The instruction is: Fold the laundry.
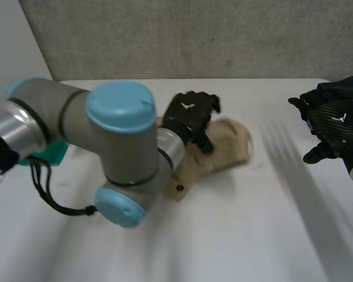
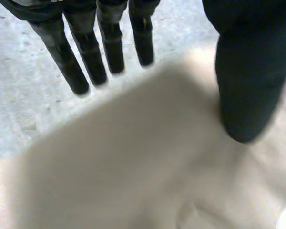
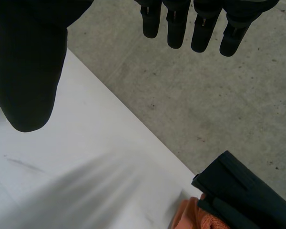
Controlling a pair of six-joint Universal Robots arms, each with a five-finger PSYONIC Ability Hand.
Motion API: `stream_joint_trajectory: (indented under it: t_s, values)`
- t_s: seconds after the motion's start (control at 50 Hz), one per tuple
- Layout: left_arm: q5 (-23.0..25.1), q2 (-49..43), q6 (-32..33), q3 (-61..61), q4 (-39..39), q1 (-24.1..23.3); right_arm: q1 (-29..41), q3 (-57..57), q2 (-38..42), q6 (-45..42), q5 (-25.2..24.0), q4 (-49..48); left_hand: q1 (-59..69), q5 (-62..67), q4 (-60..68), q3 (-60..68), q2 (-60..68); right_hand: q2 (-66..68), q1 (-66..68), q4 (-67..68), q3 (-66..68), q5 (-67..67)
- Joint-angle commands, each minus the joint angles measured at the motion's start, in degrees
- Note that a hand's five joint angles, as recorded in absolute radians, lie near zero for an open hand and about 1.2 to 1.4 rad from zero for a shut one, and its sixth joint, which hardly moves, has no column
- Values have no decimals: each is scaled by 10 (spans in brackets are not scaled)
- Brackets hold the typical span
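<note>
Now, the fingers point(image 2: 109, 43) of your left hand point(image 1: 191, 114) run straight and a little apart, with their tips past the edge of the cloth point(image 2: 133, 162) and seen against the grey floor. Its thumb point(image 2: 248, 86) stands well off to the side with its tip over the cloth. You cannot tell whether it touches, and nothing is pinched between thumb and fingers. From the head view, that hand is up in the air over the far end of the beige cloth, which lies bunched in a lump near the middle of the table. On your right hand point(image 1: 335, 120), the fingers point(image 3: 175, 28) are straight and side by side with small gaps, the thumb point(image 3: 28, 71) is held apart, and they hold nothing. That hand hangs over the table's right side, well apart from the cloth. Beyond the table's edge is grey floor point(image 3: 219, 95), and on the table at that edge lie a dark thing point(image 3: 243, 195) and an orange thing point(image 3: 190, 214) touching each other. A green thing point(image 1: 53, 153) lies at the table's left, partly behind your left arm point(image 1: 117, 147).
</note>
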Motion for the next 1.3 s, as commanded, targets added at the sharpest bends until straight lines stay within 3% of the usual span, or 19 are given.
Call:
stream_joint_trajectory:
  t_s: [0.02,0.14,0.28,0.36,0.48,0.56,0.6,0.7,0.76,0.78,0.84,0.86,0.94,1.06,1.16,1.3]
  values:
    - [-5,60,14,-19,2,-1,1,-3,2,2,2,18,-131,-155,-159,-155,-151,-26,-33,-19,-24,-29]
    - [0,129,84,-99,-1,54,3,-41,1,33,8,106,-131,-155,-159,-155,-151,-26,-33,-19,-24,-29]
    - [6,182,235,-206,22,121,46,-126,19,203,25,257,-137,-162,-165,-162,-158,-26,-33,-19,-24,-29]
    - [43,175,331,-226,39,177,99,-167,74,318,26,305,-141,-166,-169,-165,-161,-26,-33,-19,-24,-29]
    - [95,121,398,-223,44,226,210,-187,137,370,31,298,-142,-167,-170,-167,-163,-26,-33,-19,-24,-29]
    - [119,72,418,-200,45,252,282,-211,205,367,72,264,-136,-161,-164,-160,-156,-26,-33,-19,-24,-29]
    - [128,40,423,-180,45,255,322,-225,237,360,117,233,-119,-144,-147,-143,-140,-26,-33,-19,-24,-29]
    - [131,4,427,-163,42,253,384,-253,303,291,216,151,-6,-31,-34,-31,-27,-26,-33,-19,-24,-29]
    - [126,-5,428,-158,42,248,396,-255,322,249,239,131,160,135,132,136,139,0,-7,7,1,-3]
    - [126,-4,428,-158,42,246,398,-255,327,218,252,124,200,176,172,176,180,65,58,72,67,62]
    - [123,0,423,-164,44,234,399,-255,328,190,261,116,488,463,460,463,467,250,243,257,252,247]
    - [121,6,419,-165,44,226,397,-255,325,180,263,112,532,507,503,507,511,387,381,394,389,385]
    - [107,59,414,-174,35,202,392,-252,312,175,265,108,532,507,504,508,511,673,667,680,675,671]
    - [82,169,347,-199,14,164,370,-246,200,166,268,116,532,507,504,508,511,674,667,681,676,671]
    - [77,268,252,-201,-16,141,277,-262,99,118,249,151,532,507,504,508,511,674,667,681,676,671]
    - [77,323,129,-198,-60,137,232,-370,86,76,211,245,532,507,504,508,511,674,667,681,676,671]
